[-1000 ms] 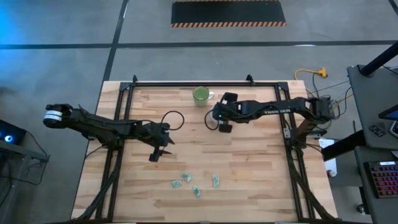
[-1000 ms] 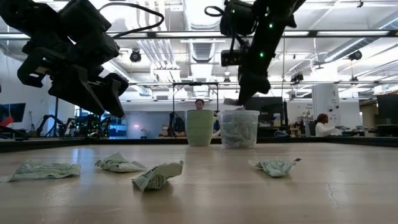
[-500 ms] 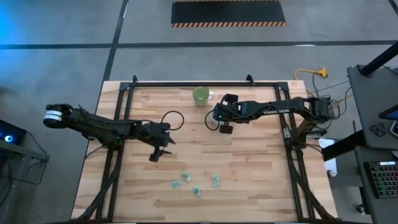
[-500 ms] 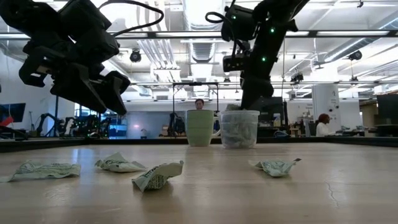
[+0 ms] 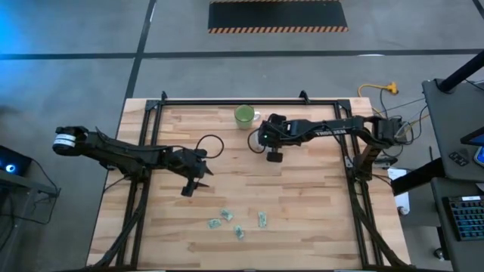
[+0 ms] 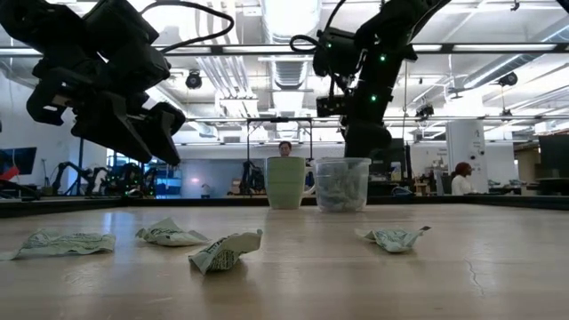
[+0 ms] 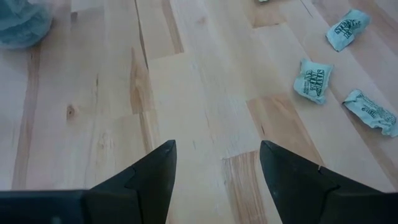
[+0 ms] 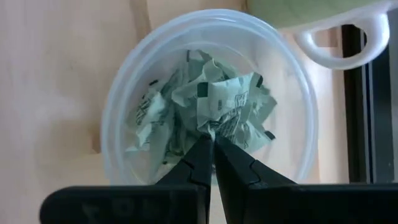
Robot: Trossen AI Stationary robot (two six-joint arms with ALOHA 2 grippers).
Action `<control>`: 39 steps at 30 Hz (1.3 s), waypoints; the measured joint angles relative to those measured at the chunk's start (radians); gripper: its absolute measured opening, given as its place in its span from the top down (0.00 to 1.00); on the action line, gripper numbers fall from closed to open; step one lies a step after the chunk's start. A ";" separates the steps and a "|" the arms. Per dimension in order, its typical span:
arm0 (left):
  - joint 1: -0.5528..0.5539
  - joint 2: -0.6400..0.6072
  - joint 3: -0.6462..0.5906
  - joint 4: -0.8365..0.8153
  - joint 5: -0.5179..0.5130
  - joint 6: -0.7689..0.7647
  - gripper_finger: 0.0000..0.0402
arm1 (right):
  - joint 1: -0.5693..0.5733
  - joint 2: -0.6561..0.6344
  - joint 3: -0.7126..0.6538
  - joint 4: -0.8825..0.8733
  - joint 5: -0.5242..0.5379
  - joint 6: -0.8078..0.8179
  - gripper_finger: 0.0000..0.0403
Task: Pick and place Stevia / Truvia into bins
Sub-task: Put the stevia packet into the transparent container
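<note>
Several crumpled pale green and white sachets lie flat on the wood near the table's near edge [image 5: 238,232] [image 6: 224,251] [image 7: 313,79]. The clear plastic cup [image 8: 124,81] [image 6: 342,184] stands near the far edge beside a green mug and holds more sachets. My right gripper [image 8: 213,142] [image 5: 265,138] hangs right over the cup's mouth, shut on one sachet. My left gripper [image 7: 214,155] [image 5: 187,187] hovers open above bare wood left of the middle, with the loose sachets toward the near side of it. My right gripper pinches a crumpled sachet [image 8: 221,109] by its edge between the two fingertips, coming from above and pointing down. The sachet hangs below the fingers inside the cup's rim, over the sachets lying in the cup; whether it touches them I cannot tell.
A green mug [image 5: 243,115] [image 6: 285,182] stands right next to the clear cup on its far-left side, handle toward the cup. A dark frame [image 5: 227,100] runs along the table's far edge and sides. Bare wood lies between the cup and the loose sachets.
My right gripper has come down slightly over the cup's mouth, staying shut on the sachet.
</note>
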 joint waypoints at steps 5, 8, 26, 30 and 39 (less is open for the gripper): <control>0.000 0.000 0.000 0.001 0.000 -0.001 0.47 | -0.010 -0.001 0.000 0.018 -0.001 -0.001 0.98; 0.000 0.000 0.000 0.001 0.000 -0.001 0.47 | -0.010 -0.001 0.000 0.023 0.001 -0.004 0.98; 0.000 0.000 -0.004 -0.004 0.000 -0.001 0.47 | -0.009 -0.005 0.028 -0.068 0.004 0.067 0.72; 0.000 0.000 -0.005 -0.003 0.000 -0.001 0.47 | -0.007 -0.006 0.053 -0.131 0.005 0.110 0.69; 0.000 0.000 -0.006 0.000 0.000 -0.001 0.47 | 0.002 -0.032 0.070 -0.128 0.005 0.108 0.68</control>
